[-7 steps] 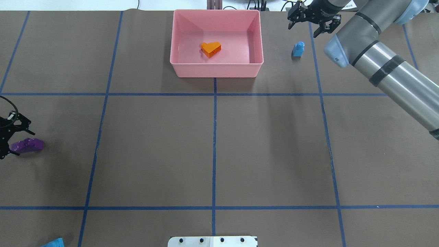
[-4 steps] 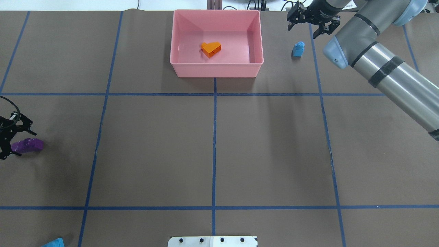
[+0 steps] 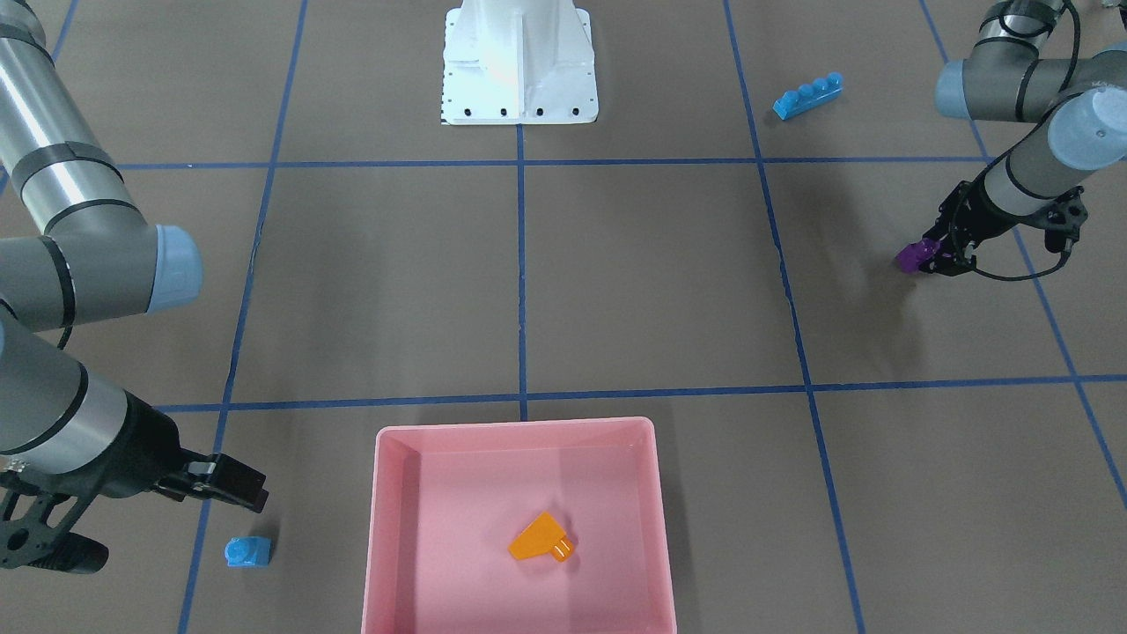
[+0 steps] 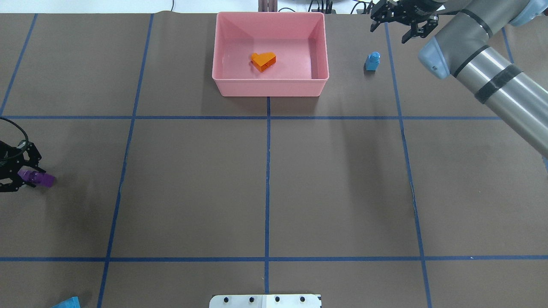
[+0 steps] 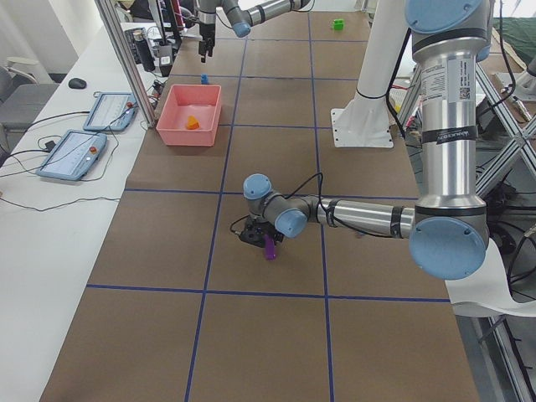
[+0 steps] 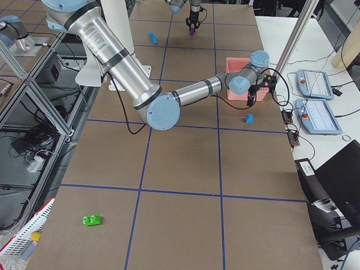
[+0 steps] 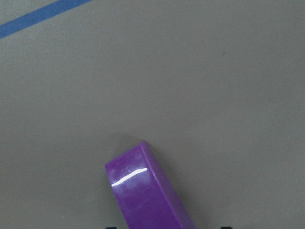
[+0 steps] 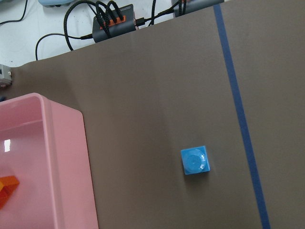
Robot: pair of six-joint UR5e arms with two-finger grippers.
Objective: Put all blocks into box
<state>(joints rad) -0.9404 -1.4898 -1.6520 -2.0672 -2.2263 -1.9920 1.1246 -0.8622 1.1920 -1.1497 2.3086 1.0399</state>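
Note:
My left gripper (image 4: 26, 175) is closing on the purple sloped block (image 4: 39, 179) at the table's left edge; the block fills the bottom of the left wrist view (image 7: 145, 195). My right gripper (image 4: 388, 31) is open and empty, hovering past the tiny blue one-stud block (image 4: 372, 61), which stands on the table right of the pink box (image 4: 269, 89). The orange sloped block (image 4: 263, 61) lies inside the box. The long blue block (image 3: 807, 96) lies near the robot's left side. The green block (image 6: 91, 220) lies far off on the robot's right.
The white robot base (image 3: 518, 66) stands at the table's near middle edge. Blue tape lines divide the brown table cover into squares. Cables and a hub (image 8: 116, 21) lie beyond the far table edge. Tablets (image 5: 71, 155) rest on a side desk.
My left gripper's fingers are closing on the purple block, which now looks shorter and turned. My right gripper has moved slightly right, away from the tiny blue block.

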